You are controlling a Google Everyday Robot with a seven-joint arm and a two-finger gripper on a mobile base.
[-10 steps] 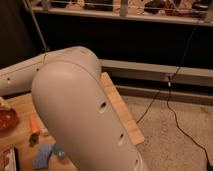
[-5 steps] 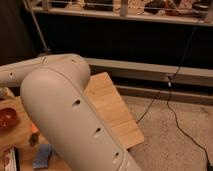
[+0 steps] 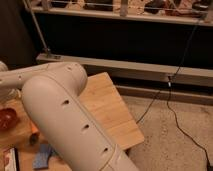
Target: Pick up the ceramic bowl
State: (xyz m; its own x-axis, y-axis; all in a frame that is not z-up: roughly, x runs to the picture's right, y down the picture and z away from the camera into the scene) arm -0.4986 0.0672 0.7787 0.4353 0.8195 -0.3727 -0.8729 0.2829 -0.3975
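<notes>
1. Cream hard-shelled robot arm [image 3: 70, 120]. Nearest item. The thick link rises from the bottom of the view to a rounded elbow, and the slimmer link runs off to the left. I judge it is folded this way to reach over the left part of the surface, where the target lies.
2. Jaws. Partly in view at the left edge, below the slimmer link. They are partly open, but I cannot tell whether they hold anything.
3. Small blue object [image 3: 42, 156]. Near the front edge of the surface and partly hidden by the arm. Its shape is unclear.
4. Orange carrot-like item [image 3: 34, 131]. Just behind the blue object and mostly covered by the arm.
5. Shallow round glossy reddish-brown ceramic bowl [image 3: 7, 120]. On the left part of the surface, well apart from its right corner, cut off by the side of the view. It appears to rest on the wood, so I take it as not yet lifted.
6. Pale wooden surface [image 3: 107, 107]. Its right corner juts toward the floor, and the stretch beside the arm is bare planking.
7. Speckled grey floor [image 3: 170, 145]. To the right of and beyond the surface.
8. Thin black cable [image 3: 172, 95]. Drops from the upper right and trails loose across the floor, clear of the surface.
9. Long grey metal rail [image 3: 145, 69]. Runs low along a dark wall.
10. Railed shelf [image 3: 120, 12]. Farthest item. Its contents are indistinct.
</notes>
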